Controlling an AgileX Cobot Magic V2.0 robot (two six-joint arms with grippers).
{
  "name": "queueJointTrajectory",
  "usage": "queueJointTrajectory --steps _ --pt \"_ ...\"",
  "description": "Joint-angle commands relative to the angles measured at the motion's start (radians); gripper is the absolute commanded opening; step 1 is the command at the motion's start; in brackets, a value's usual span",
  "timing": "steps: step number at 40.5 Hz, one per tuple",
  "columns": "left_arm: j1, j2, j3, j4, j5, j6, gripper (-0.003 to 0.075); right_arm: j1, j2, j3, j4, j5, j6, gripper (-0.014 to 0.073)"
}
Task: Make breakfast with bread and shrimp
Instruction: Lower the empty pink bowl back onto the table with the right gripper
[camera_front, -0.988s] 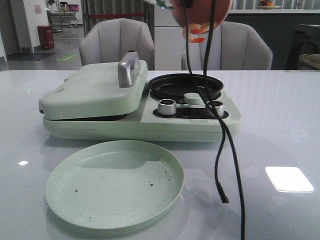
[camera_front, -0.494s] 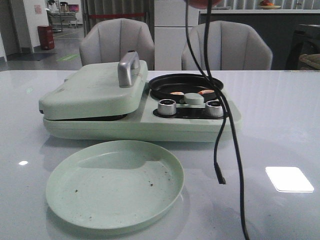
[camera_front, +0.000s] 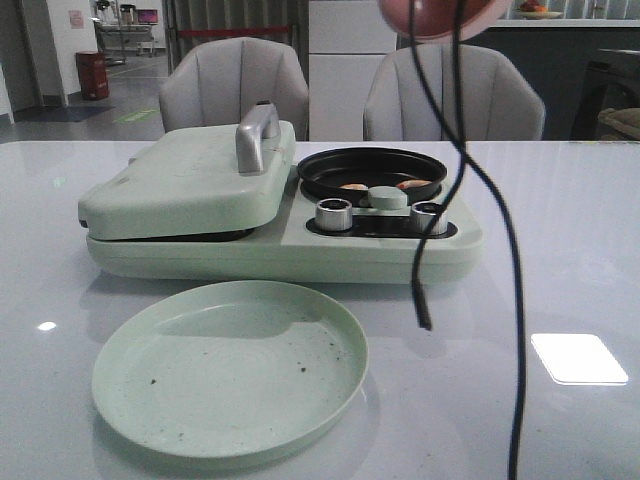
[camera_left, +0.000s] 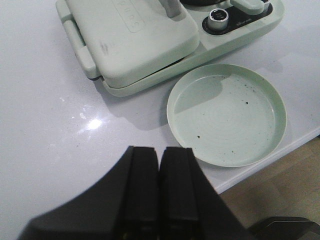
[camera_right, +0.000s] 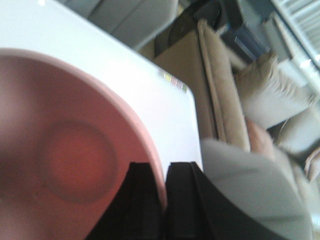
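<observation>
Jaws first: the left gripper (camera_left: 159, 175) is clenched on nothing, its two black fingers (camera_left: 142, 185) pressed flat together, hanging over bare worktop (camera_left: 45, 130) near the front edge. The green plate (camera_left: 227, 114) sits just ahead of it, only dark crumbs inside, and the closed lid (camera_left: 132, 37) of the cooker (camera_front: 280, 215) is further on.

The right gripper (camera_right: 165, 195) is grasping the rim of a pink bowl (camera_right: 65, 160), one finger inside and one outside the wall. The bowl's inside looks bare in the right wrist view, though it's blurry. In the front view, only the bowl's underside (camera_front: 440, 15) pokes in at the top edge, high above the cooker, with two black cables (camera_front: 455, 160) dangling down in front of it; one of them ends loose above the worktop.

Shrimp (camera_front: 352, 186): two little orange-pink bits lie in the black round pan (camera_front: 372, 170) on the cooker's right side, half hidden behind the knobs (camera_front: 334, 214). They're well below the right jaws and well apart from the left ones, touching neither.

Can't see any bread. The lid is down on the left half of the cooker with its metal handle (camera_front: 255, 135) up top, so whatever's under it is hidden.
</observation>
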Motion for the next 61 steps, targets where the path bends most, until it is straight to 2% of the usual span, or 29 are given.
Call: queueJointTrajectory --steps 1,13,25,33,37,45,61 --pt "-0.007 -0.004 -0.026 -0.004 -0.071 -0.008 0.0099 -0.053 -0.158 0.126 0.027 -0.042 0.001 0.0042" --pt "-0.007 -0.004 -0.018 -0.005 -0.073 -0.008 0.0098 -0.310 -0.426 0.535 0.461 -0.286 -0.037 0.0042" --pt "-0.007 -0.004 -0.018 -0.005 -0.073 -0.008 0.0098 -0.579 -0.478 0.820 0.951 -0.468 -0.315 0.0042" --pt "-0.007 -0.004 -0.018 -0.013 -0.073 -0.008 0.0098 -0.675 -0.423 0.910 1.181 -0.565 -0.496 0.0042" --pt "-0.007 -0.004 -0.018 -0.013 -0.073 -0.008 0.0098 -0.678 -0.371 0.914 1.233 -0.585 -0.537 0.0042" --pt "-0.007 -0.004 -0.018 -0.017 -0.073 -0.008 0.0099 -0.676 -0.296 0.912 1.239 -0.602 -0.549 0.0071" --pt "-0.007 -0.004 -0.018 -0.017 -0.070 -0.008 0.0099 -0.676 -0.275 0.912 1.231 -0.590 -0.549 0.0331"
